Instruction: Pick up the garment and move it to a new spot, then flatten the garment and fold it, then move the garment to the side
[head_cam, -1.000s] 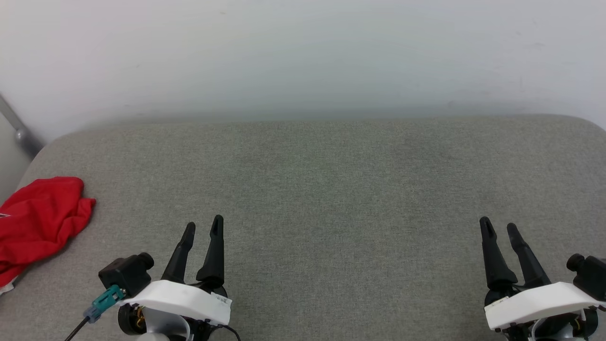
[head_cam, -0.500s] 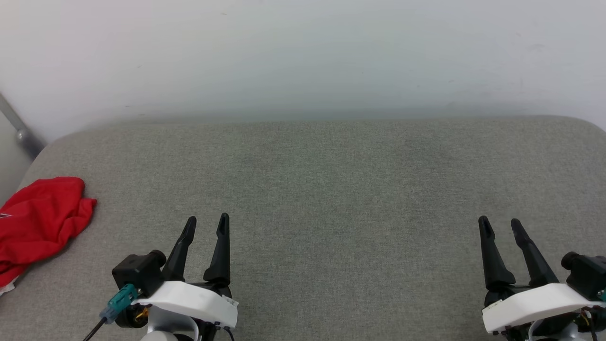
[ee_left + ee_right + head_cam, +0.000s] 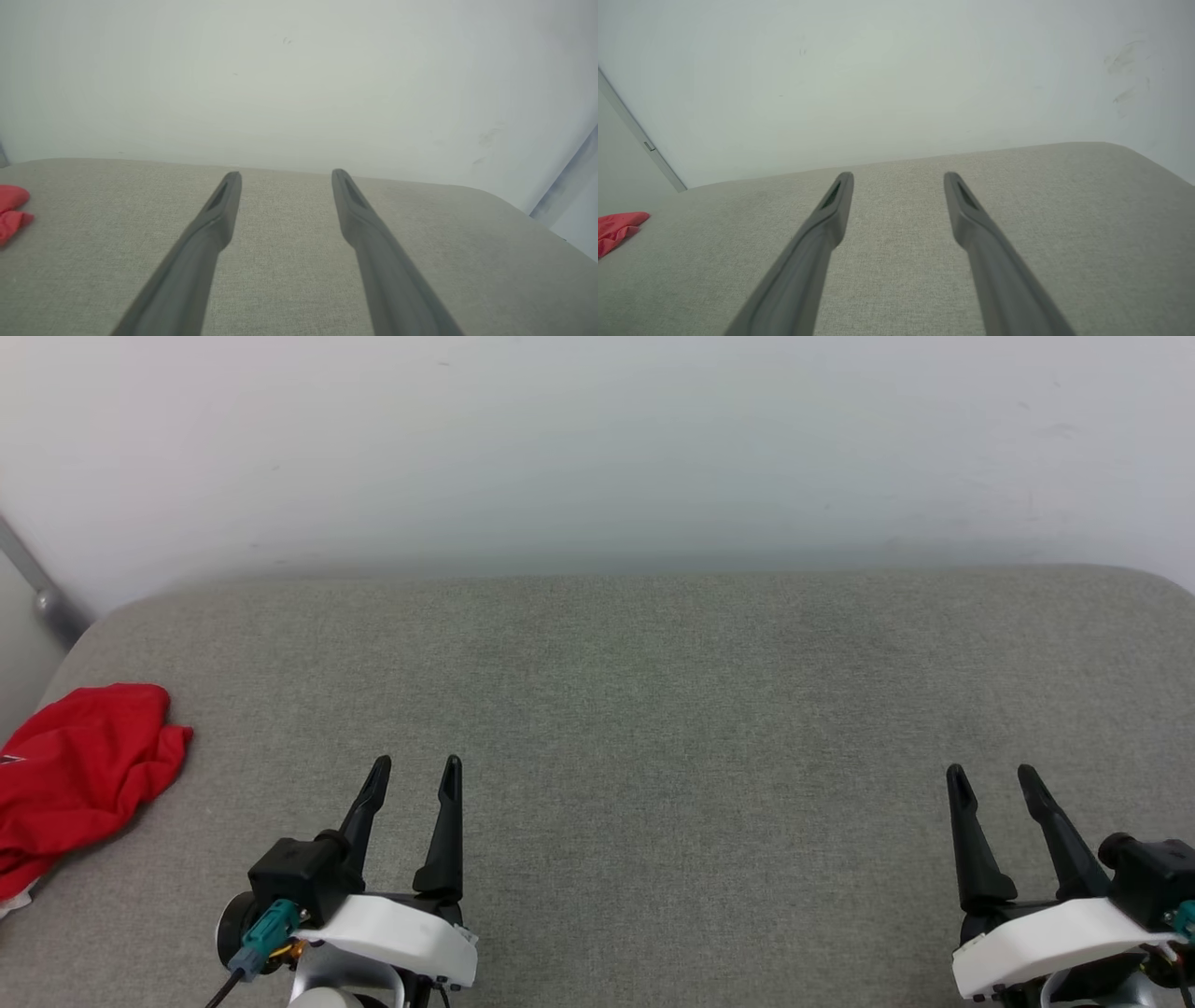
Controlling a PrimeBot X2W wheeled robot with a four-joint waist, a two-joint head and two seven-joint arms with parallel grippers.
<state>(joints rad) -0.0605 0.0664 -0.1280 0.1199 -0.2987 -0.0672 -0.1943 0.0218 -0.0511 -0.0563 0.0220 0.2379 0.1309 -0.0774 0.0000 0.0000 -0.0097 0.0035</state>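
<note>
Lying crumpled on woven grey cushion (image 3: 653,691), soft red garment (image 3: 79,770)

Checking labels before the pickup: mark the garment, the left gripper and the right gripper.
garment (image 3: 79,765), head view, middle of the crumpled red cloth.
left gripper (image 3: 416,763), head view, midway between its open fingertips.
right gripper (image 3: 991,773), head view, midway between its open fingertips.

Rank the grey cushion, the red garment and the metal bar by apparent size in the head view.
Largest to smallest:
1. grey cushion
2. red garment, partly cut off by the frame's left edge
3. metal bar
</note>
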